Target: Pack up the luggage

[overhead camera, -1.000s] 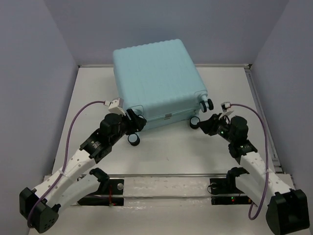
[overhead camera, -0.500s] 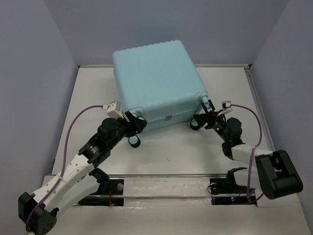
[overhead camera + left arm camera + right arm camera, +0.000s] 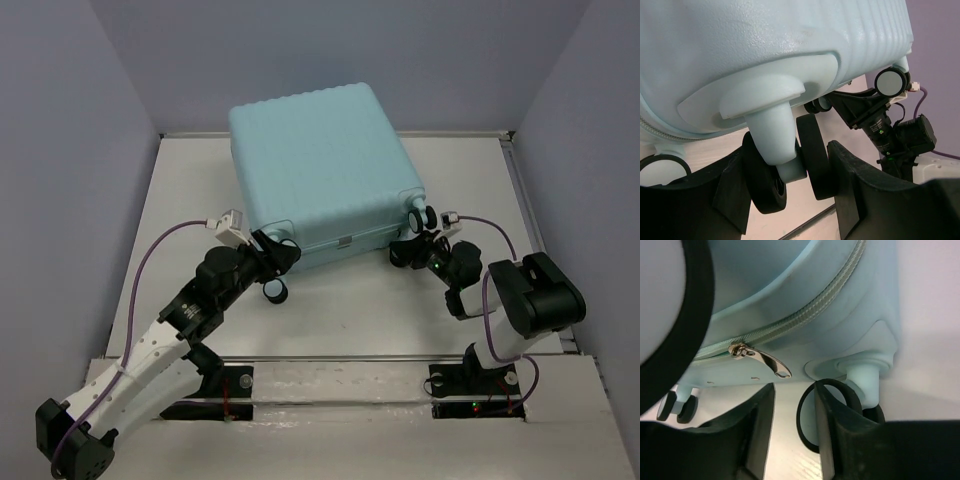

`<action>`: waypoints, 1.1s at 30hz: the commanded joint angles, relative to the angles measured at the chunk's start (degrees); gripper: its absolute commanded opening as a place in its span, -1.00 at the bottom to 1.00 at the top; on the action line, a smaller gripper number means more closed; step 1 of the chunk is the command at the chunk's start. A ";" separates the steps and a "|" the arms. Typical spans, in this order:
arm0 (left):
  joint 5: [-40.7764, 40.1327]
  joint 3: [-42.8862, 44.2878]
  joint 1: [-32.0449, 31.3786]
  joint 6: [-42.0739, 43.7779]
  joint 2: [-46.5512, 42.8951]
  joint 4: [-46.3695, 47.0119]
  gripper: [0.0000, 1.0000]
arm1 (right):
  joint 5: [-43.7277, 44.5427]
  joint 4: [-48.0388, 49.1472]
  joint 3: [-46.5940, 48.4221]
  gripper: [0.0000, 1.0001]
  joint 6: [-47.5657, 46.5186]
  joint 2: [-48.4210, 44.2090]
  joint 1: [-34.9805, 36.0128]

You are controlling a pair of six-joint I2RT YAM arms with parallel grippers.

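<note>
Here, the closed luggage [image 3: 320,170] lies at the table's [image 3: 350,310] far middle, left gripper [image 3: 787,167] clamped on a wheel [image 3: 812,160], right gripper's [image 3: 795,390] fingers apart beside a second wheel [image 3: 399,254]; any pull should be even, lest it swivel.

Quick tally as I look it over: one pale aqua luggage [image 3: 320,165], sitting on one white tabletop [image 3: 340,310]. Underneath it I count four black spinner wheels [image 3: 812,155], all four on show from the left wrist. Two arms in play, left arm [image 3: 160,340] and right arm [image 3: 520,300]. Two claws, left claw [image 3: 278,251] and right claw [image 3: 794,390], with two fingers [image 3: 855,190] apiece. Two purple cables [image 3: 160,241]. One metal zipper pull [image 3: 760,359].
</note>
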 commanded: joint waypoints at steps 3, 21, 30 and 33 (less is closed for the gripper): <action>8.55 2.34 -2.30 3.93 -2.67 12.43 -0.89 | -1.27 20.74 1.73 -0.20 0.51 0.67 -0.34; 7.76 2.43 -2.30 4.28 -3.19 11.20 -0.89 | 0.58 16.78 3.22 -0.06 -2.21 -7.94 -0.34; 7.93 1.99 -2.30 3.84 -3.02 11.81 -0.89 | -0.12 19.32 3.75 -0.68 0.24 -5.39 -0.34; 7.84 2.08 -2.21 3.67 -2.84 12.34 -0.89 | -0.30 20.56 3.05 -0.83 1.38 -5.22 -0.34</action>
